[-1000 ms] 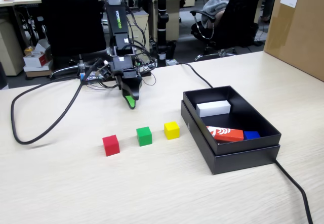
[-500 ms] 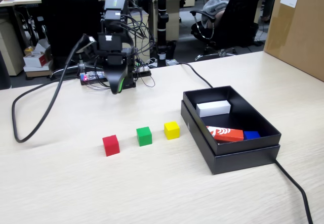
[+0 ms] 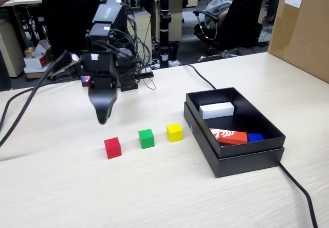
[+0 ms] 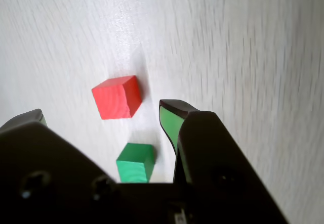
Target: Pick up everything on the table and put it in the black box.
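Three small cubes sit in a row on the beige table (image 3: 154, 197): red (image 3: 112, 147), green (image 3: 146, 138) and yellow (image 3: 175, 132). The black box (image 3: 234, 161) stands to their right in the fixed view. My gripper (image 3: 103, 116) hangs in the air just behind and slightly left of the red cube, pointing down. In the wrist view the gripper (image 4: 104, 113) is open, its green-lined jaws far apart with nothing held. The red cube (image 4: 116, 97) and green cube (image 4: 135, 162) show on the table below the gap. The yellow cube is out of the wrist view.
Inside the box lie a white block (image 3: 216, 109), a red-orange block (image 3: 229, 136) and a blue piece (image 3: 255, 137). A brown carton (image 3: 303, 27) stands at the far right. Black cables cross the table at the left (image 3: 25, 102) and front right (image 3: 298, 187).
The arm has swung left and forward from behind the green cube, and the gripper now hangs close over the red cube. The cubes have not moved.
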